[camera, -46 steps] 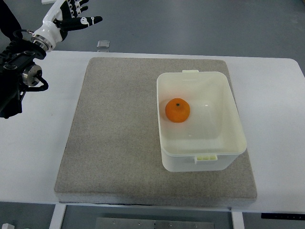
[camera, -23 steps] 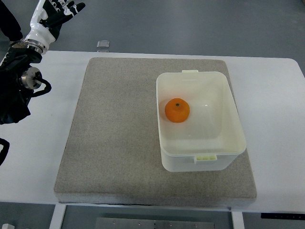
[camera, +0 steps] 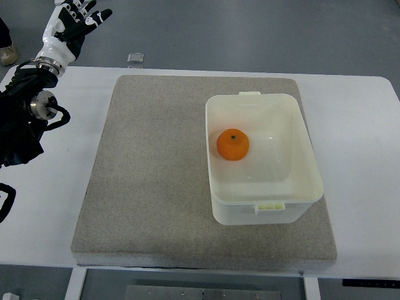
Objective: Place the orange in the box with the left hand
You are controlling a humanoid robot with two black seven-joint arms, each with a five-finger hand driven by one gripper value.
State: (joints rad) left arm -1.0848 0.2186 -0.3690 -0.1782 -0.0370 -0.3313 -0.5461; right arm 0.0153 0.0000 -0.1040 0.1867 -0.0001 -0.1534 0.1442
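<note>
While the orange sits in the box, the left hand is raised, fingers spread, empty.

One orange, one white plastic box, one grey mat, one bench, one robot hand.

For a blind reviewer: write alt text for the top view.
An orange sits inside an open white box on a grey mat on a white table. The robot's left hand, fingers spread and empty, is raised at the top left corner.
</note>
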